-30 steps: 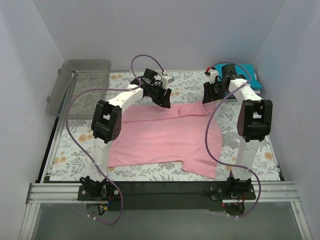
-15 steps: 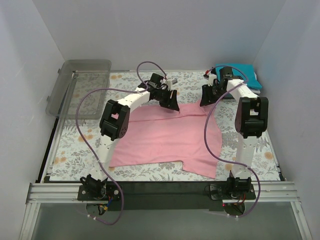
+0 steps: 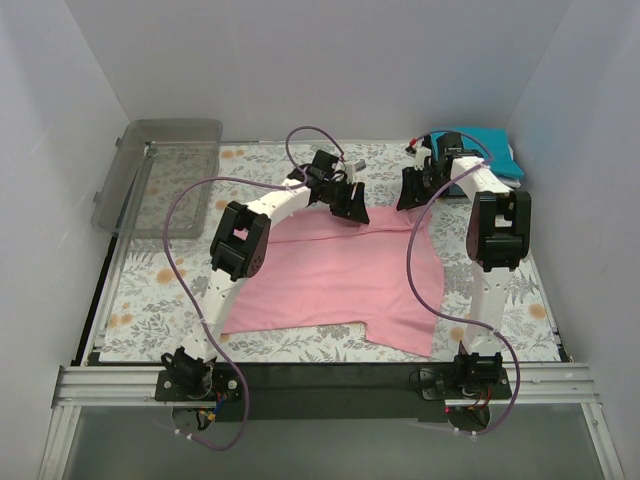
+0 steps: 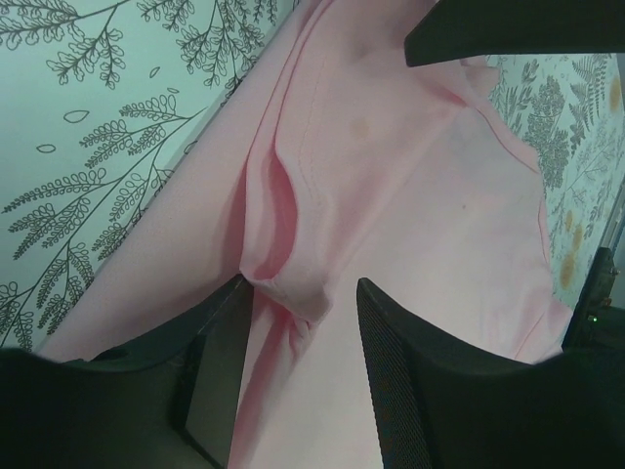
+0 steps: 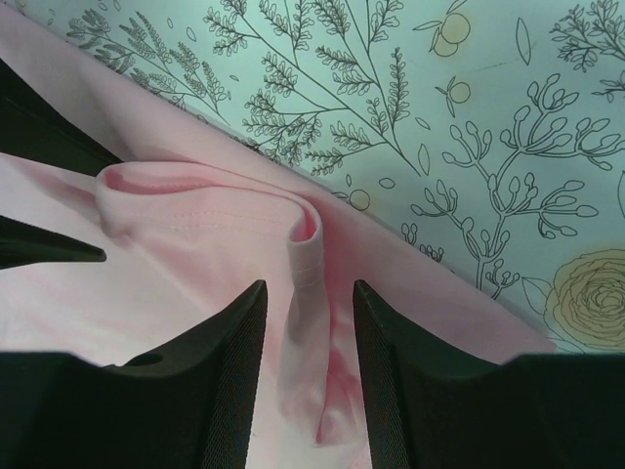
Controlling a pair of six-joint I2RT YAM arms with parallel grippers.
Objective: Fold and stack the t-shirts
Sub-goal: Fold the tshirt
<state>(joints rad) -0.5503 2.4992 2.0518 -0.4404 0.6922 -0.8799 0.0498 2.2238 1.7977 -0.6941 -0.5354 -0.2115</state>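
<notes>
A pink t-shirt (image 3: 330, 270) lies spread on the floral cloth in the middle of the table. My left gripper (image 3: 350, 206) is low over its far edge at the folded sleeve. In the left wrist view this gripper (image 4: 298, 293) is open, and a raised fold of the pink shirt (image 4: 391, 176) sits between the fingers. My right gripper (image 3: 412, 194) is at the shirt's far right corner. It (image 5: 309, 293) is open around a rolled hem of the pink shirt (image 5: 195, 225). A folded teal shirt (image 3: 490, 150) rests at the back right.
A clear plastic bin (image 3: 165, 175) stands at the back left edge. The floral table cloth (image 3: 150, 300) covers the table. White walls close in the left, back and right sides. Purple cables loop above both arms.
My left gripper has moved right along the shirt's far edge toward the folded sleeve. The right gripper has shifted slightly left and down onto the shirt's corner.
</notes>
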